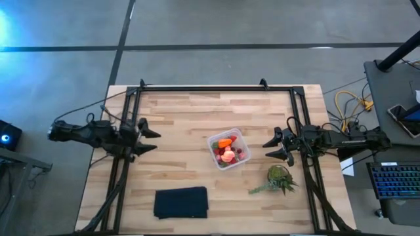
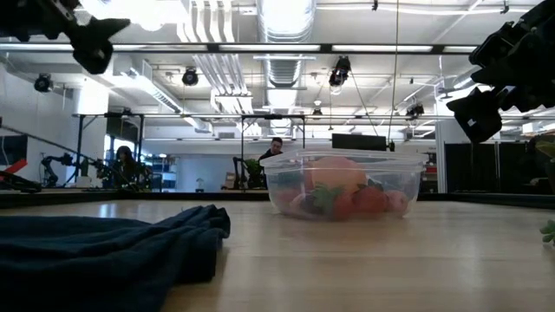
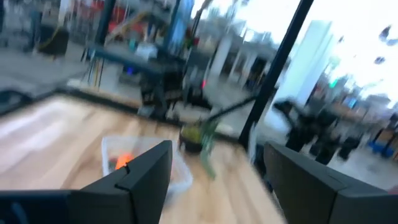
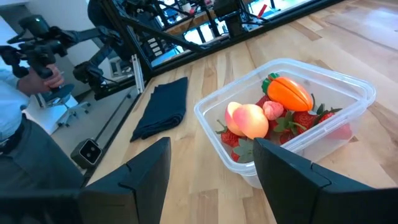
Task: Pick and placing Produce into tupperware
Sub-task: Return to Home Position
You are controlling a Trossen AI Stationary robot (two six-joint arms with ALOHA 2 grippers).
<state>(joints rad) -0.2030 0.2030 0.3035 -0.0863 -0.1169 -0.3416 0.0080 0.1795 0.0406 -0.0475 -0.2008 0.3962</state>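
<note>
- Tupperware (image 1: 211, 139): clear, thin-walled plastic, square with rounded corners and no lid. It stands upright about mid-table, slightly toward the right arm's side.
- Produce, all inside the tupperware: a smooth orange carrot (image 4: 289, 93) with a green top lies on the heap. A round pink-yellow peach (image 4: 249, 119) sits beside it. Red strawberries (image 4: 308, 118) with green caps fill the space beneath and around.
- Table (image 1: 177, 118): pale wood planks, matt, edged by a black frame.
- Plant (image 1: 279, 178): green and leafy, near the tupperware on the right arm's side.
- Cloth (image 1: 181, 202): dark blue, soft and rumpled, lying near the front edge, well apart from the tupperware.
- Left gripper (image 1: 157, 141): empty, fingers spread wide and pointing toward the table's centre. The arm sits at the table's left side, raised off the surface.
- Right gripper (image 1: 266, 150): empty, fingers likewise apart, facing the tupperware from near it. The low view shows it raised above the table.
</note>
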